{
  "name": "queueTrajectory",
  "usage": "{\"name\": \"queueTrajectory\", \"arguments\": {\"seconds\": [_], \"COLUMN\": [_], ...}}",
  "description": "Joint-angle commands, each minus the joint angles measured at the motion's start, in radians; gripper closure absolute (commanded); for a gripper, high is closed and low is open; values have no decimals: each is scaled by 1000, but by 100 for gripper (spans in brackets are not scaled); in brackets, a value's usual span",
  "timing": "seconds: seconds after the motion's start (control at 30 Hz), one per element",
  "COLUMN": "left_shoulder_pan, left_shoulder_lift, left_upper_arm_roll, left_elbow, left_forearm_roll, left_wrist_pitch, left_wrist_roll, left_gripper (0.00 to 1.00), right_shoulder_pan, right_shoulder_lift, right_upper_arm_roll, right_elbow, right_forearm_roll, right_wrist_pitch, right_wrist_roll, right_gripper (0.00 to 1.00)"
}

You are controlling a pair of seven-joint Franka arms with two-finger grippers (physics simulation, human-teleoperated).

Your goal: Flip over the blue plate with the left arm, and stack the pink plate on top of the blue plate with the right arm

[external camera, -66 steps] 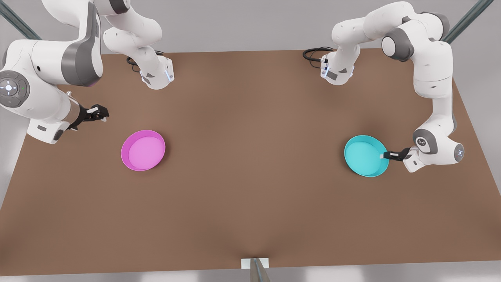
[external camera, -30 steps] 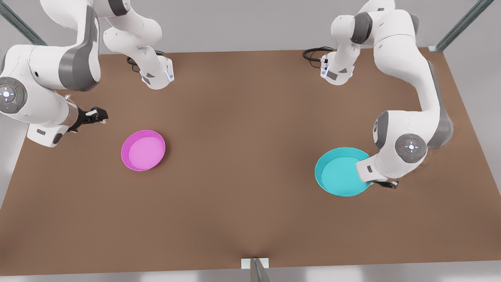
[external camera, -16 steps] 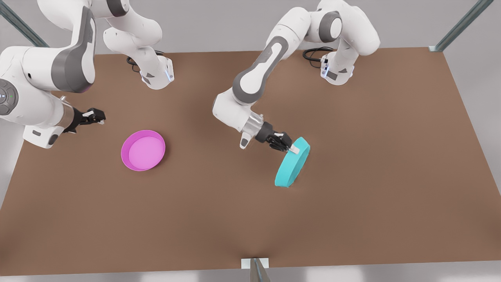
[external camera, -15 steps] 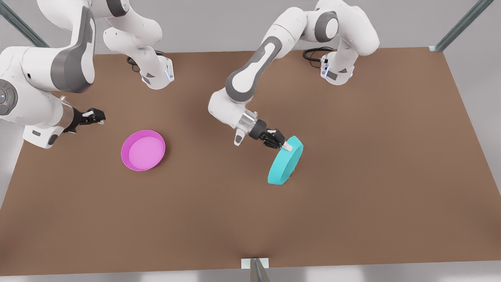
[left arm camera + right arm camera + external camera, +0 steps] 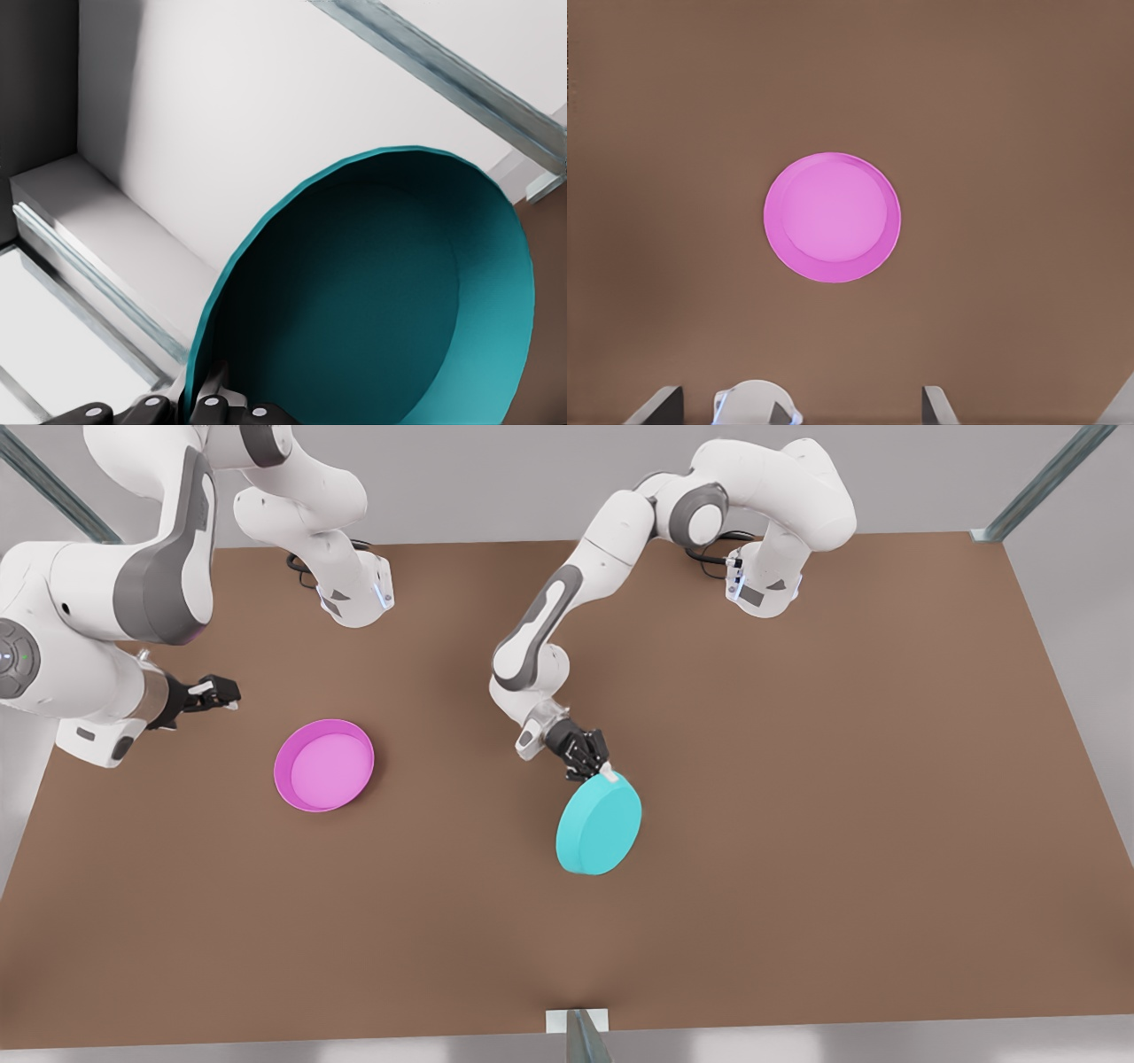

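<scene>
Turquoise, the blue plate point(image 5: 599, 824) now hangs bottom-up just below the left gripper point(image 5: 598, 769), whose fingers pinch its rim, no longer on edge, so the flip seems nearly done; the right gripper point(image 5: 221, 690) waits, fingers wide open, beside the pink plate point(image 5: 324, 765) on the counter point(image 5: 797, 868).

Plates, two: one blue plate point(image 5: 599, 824) at about 4 o'clock of the table's centre, one pink plate point(image 5: 324, 765) at about 9 o'clock. Robot arms, two: the left arm point(image 5: 567, 611) entering from 1 o'clock, the right arm point(image 5: 106, 602) from 10 o'clock, each with one black two-finger gripper, namely the left gripper point(image 5: 595, 765) and the right gripper point(image 5: 223, 691). Brown table point(image 5: 797, 850), one.
</scene>
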Motion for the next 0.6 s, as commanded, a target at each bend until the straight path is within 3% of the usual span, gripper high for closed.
{"name": "queueTrajectory", "arguments": {"seconds": [0.0,0.07,0.1,0.17,0.27,0.33,0.37,0.43,0.5,0.57], "left_shoulder_pan": [-1,-1,-1,-7,-10,-10,-10,-8,-8,171], "left_shoulder_lift": [11,17,17,30,-7,-56,-93,-213,-214,-453], "left_upper_arm_roll": [-6,-13,-21,-32,-104,-279,-423,-576,-644,-624], "left_elbow": [6,8,23,29,49,204,244,244,236,302], "left_forearm_roll": [18,17,15,14,-47,-233,-290,-506,-753,-1072], "left_wrist_pitch": [26,20,14,2,-44,-162,-224,-290,-345,-377], "left_wrist_roll": [-879,-879,-873,-877,-909,-879,-873,-726,-476,-215], "left_gripper": [79,79,69,0,0,0,0,0,0,0], "right_shoulder_pan": [0,0,0,-2,-8,-22,-49,-146,-195,-204], "right_shoulder_lift": [3,3,3,3,3,9,27,38,45,53], "right_upper_arm_roll": [0,0,0,0,0,-2,-2,-2,0,-2], "right_elbow": [0,0,0,0,0,-4,-7,-86,-161,-245], "right_forearm_roll": [5,6,6,6,6,5,3,2,3,3], "right_wrist_pitch": [-1,-1,-1,-3,-3,-3,14,137,209,301], "right_wrist_roll": [-2,-2,-2,-2,-4,-30,-77,-224,-286,-306], "right_gripper": [0,0,0,0,0,0,0,0,0,0]}}
